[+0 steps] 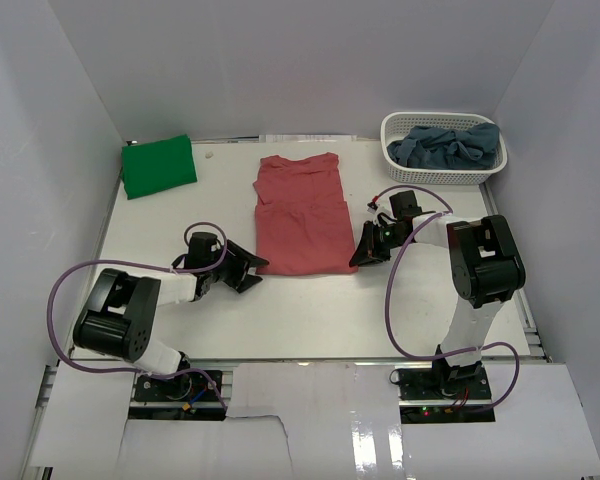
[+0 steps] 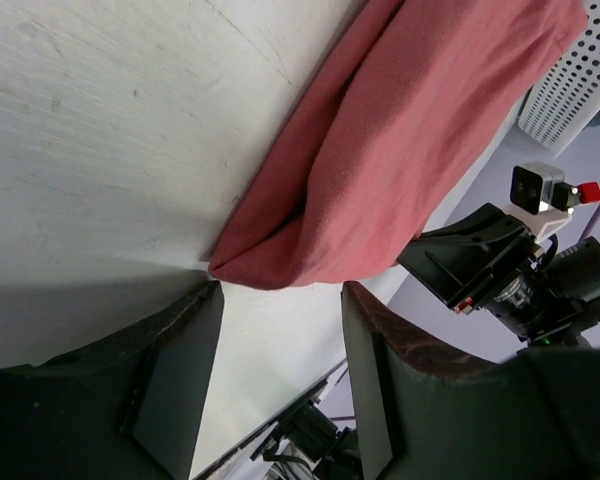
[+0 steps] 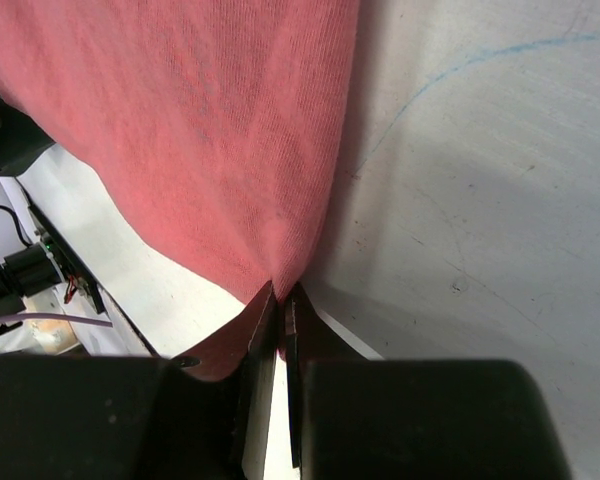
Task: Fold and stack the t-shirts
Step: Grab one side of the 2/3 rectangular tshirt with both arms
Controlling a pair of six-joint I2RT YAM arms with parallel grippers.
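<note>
Salmon-red t-shirt [image 1: 300, 215]: lies flat on the table [image 1: 310, 310], folded into a narrow panel. Its long axis runs from the near hem, on the arm side, to the collar end at the far wall.

Reference positions, all taken from this shirt:
- Folded green t-shirt [image 1: 158, 166]: far left, well apart.
- White lattice basket [image 1: 435, 117] holding the grey-blue t-shirts [image 1: 450, 145]: far right, well apart.
- Left gripper [image 1: 252, 268]: at the near-left hem corner.
- Right gripper [image 1: 365, 250]: at the near-right hem corner.

Gripper state:
- Right gripper [image 3: 283, 320]: jaws pressed together with the hem corner pinched between them. The cloth rises to a small peak at the tips. This corner is secured.
- Left gripper [image 2: 280, 370]: jaws stand apart and hold nothing. In the left wrist view the rounded hem corner sits at the mouth of the gap, close to the tip of one finger [image 2: 180, 380] and off-centre toward it. No cloth lies between the pads.

Governing relation: each arm is nearest its own hem corner, and the two corners mark a line square to the long axis. The likely next fold carries the hem away from the arms, along the long axis, toward the collar. It calls for a grip on both corners; the left one is not yet taken.
</note>
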